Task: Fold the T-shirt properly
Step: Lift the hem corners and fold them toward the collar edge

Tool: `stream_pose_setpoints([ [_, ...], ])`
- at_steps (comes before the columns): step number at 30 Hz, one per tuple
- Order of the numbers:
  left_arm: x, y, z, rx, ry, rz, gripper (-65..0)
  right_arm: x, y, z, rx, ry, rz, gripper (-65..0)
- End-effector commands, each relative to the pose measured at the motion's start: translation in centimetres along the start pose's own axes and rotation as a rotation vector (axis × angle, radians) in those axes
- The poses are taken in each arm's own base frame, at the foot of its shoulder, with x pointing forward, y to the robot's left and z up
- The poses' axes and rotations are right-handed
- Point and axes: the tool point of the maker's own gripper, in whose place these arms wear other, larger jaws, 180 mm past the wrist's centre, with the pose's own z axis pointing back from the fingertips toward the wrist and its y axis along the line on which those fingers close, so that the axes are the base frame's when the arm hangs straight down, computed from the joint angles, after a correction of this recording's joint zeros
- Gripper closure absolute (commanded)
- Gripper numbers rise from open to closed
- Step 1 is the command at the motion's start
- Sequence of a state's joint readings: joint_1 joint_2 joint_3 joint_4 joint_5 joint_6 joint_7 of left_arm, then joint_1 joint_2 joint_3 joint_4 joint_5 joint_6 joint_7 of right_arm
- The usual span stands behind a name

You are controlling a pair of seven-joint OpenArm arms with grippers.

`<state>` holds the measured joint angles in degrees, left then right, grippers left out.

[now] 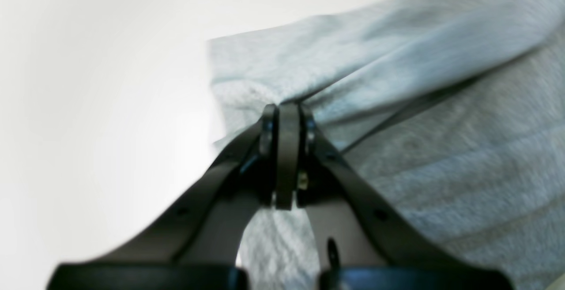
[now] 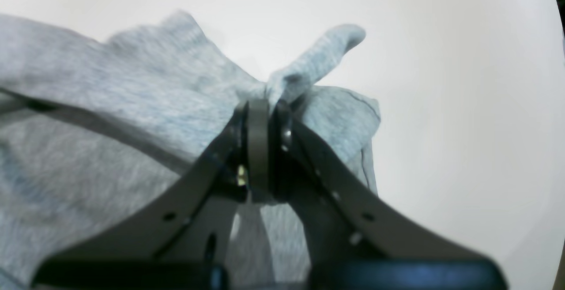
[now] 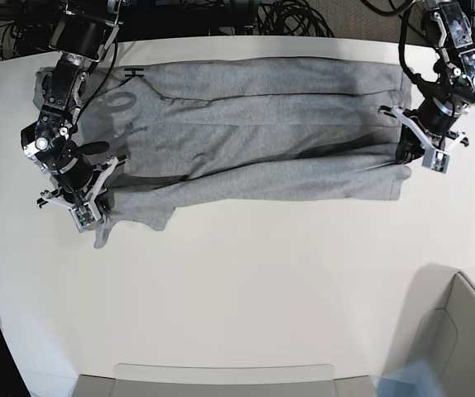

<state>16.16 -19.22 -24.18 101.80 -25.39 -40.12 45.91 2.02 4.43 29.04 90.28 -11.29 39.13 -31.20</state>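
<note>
One T-shirt [image 3: 254, 124] stretched across white table [image 3: 246, 281], partly folded lengthwise. Left gripper [image 1: 288, 110] pinching one end, right gripper [image 2: 261, 104] pinching the other. Grey bin [image 3: 461, 339] at corner, contents unclear.

Heather-grey T-shirt [image 3: 254, 132], soft knit, stretched lengthwise across the far half of a white surface. Folded over on itself into a long band, creased along its length. One sleeve trailing loose at the near corner. Possibly dark lettering at the far edge, too small to read.
</note>
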Motion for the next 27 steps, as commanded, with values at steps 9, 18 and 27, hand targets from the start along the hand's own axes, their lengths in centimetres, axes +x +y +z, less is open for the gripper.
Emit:
stream_pose_setpoints([
  [9,-0.6,-0.7,2.2,0.008,0.034,-0.054,0.0,0.3,-4.7,3.0,-0.134,0.026,-0.023,0.0],
  [18,-2.5,-2.0,3.4,-0.01,0.078,-0.058,0.0,-2.1,-4.2,4.3,-0.14,0.071,-0.016,0.0],
  [27,-3.9,-4.1,4.6,-0.036,0.104,-0.049,0.0,-3.6,-2.8,4.5,-0.113,0.106,-0.02,0.0],
])
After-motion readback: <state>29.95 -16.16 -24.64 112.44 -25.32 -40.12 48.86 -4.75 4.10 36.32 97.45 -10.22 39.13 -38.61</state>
